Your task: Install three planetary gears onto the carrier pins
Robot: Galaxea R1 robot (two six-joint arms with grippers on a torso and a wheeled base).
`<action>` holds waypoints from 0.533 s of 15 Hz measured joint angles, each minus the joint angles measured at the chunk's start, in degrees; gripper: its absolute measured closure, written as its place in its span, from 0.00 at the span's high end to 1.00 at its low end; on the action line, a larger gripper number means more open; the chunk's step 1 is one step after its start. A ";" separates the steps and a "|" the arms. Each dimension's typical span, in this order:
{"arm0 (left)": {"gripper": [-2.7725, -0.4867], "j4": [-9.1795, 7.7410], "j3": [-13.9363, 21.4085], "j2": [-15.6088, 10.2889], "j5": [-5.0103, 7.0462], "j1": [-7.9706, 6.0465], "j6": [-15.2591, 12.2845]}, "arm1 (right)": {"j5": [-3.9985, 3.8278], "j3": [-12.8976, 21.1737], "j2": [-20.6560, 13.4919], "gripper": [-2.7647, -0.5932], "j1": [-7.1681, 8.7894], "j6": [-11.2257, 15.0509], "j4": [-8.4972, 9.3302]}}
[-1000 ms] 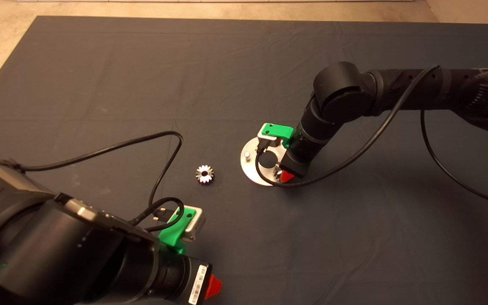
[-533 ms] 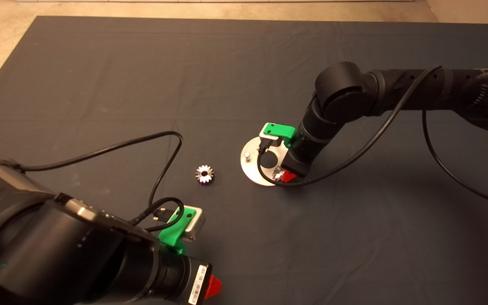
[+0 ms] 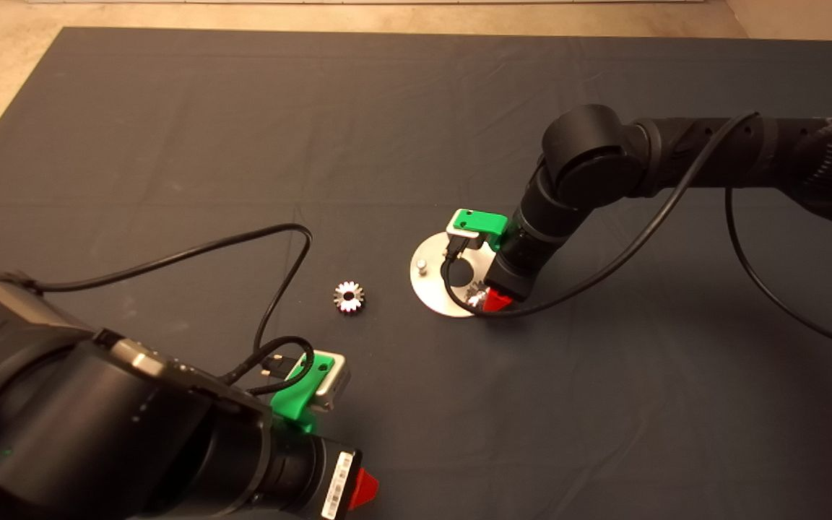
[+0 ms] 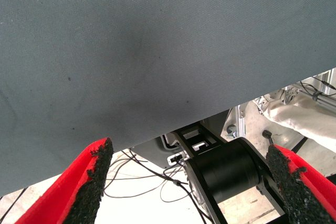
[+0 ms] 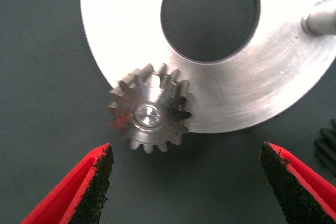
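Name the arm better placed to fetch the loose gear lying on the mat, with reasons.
Left. The left gripper waits open at the mat's near edge, on the loose gear's side. The right gripper, also open, hangs over the disc, by a gear already on its pin.

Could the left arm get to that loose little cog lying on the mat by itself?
Probably yes: the loose cog lies alone on open mat, nothing between it and the open left end effector; the right end effector is at the disc.

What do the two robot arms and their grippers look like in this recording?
Both arms are black with rounded joints, each trailing a loose black cable. The left gripper and right gripper have green brackets with silver blocks and two red fingers faced with rough black pads. A white barcode label marks the left wrist.
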 joint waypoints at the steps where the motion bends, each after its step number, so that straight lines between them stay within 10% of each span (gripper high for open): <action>1: 0.69 0.01 0.00 -0.02 0.00 0.00 0.00 | 0.65 0.00 -0.76 0.67 0.00 0.00 0.00; 8: 0.69 0.01 0.00 -0.02 -0.02 0.00 0.00 | 2.61 -2.59 -4.43 0.67 0.13 0.01 0.00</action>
